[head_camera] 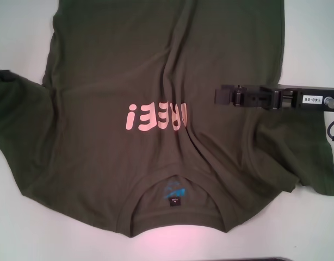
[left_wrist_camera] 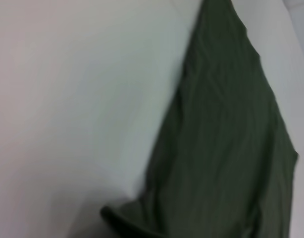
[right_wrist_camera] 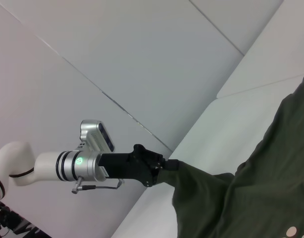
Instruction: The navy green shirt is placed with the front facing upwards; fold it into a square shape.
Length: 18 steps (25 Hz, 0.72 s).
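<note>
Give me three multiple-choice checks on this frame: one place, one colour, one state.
1. The collar of the navy green shirt lies: A) nearest the robot B) farthest away C) at its left.
2. The lettering is: A) white B) pink C) yellow.
3. The left gripper is: A) open over bare table B) shut on a sleeve C) out of every view.
Key: A, it sits at the head view's near edge; B, letters show pale pink; B, right wrist view shows it pinching fabric. The right gripper is over the shirt's right side.
</note>
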Each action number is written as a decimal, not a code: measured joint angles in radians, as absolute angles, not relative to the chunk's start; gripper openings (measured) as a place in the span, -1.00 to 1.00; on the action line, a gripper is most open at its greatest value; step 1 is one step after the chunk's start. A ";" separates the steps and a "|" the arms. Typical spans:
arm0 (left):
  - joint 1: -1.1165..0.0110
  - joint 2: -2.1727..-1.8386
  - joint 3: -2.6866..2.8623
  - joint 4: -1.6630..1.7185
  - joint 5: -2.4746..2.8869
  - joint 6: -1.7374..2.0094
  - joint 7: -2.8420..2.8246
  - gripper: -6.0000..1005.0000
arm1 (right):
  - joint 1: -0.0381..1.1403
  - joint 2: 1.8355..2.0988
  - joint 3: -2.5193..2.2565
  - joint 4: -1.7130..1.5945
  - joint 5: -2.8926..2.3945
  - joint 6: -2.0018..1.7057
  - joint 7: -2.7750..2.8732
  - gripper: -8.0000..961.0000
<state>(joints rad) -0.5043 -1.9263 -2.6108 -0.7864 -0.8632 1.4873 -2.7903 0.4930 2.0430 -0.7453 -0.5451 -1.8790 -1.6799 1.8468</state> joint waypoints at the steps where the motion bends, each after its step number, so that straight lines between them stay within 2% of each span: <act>1: -0.510 -1.933 -2.611 -0.786 -0.865 1.490 -2.790 -0.98 | 0.494 2.043 -0.746 -0.545 -1.879 -1.679 1.847 0.90; 18: -0.592 -2.045 -2.599 -0.821 -0.887 1.510 -2.789 -0.98 | 0.492 2.043 -0.749 -0.544 -1.881 -1.676 1.847 0.90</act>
<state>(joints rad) -0.5917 -2.0449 -2.5993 -0.8207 -0.8867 1.5098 -2.7891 0.4925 2.0430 -0.7486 -0.5444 -1.8805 -1.6764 1.8469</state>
